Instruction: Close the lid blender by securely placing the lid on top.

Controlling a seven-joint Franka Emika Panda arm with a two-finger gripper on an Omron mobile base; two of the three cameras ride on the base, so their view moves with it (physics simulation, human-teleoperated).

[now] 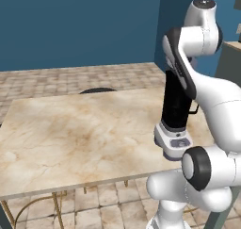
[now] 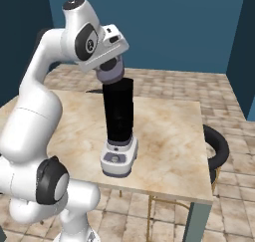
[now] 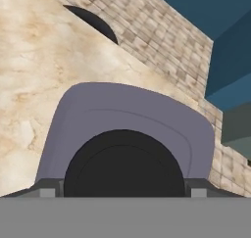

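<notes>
The blender stands near the table's right front edge, a tall black jar on a light grey base with a button panel. From the left base view its jar and base are partly behind my arm. The greyish-lavender lid sits in my gripper, right at the jar's top rim and slightly off to the left of it. Up close, the lid with its dark round centre lies between the fingertips; the gripper is shut on it. Whether lid and rim touch is unclear.
The marble table has wide bare room to the left of the blender. A black round stool stands past the table's far side, its seat just beyond the edge. Blue walls and tiled floor surround.
</notes>
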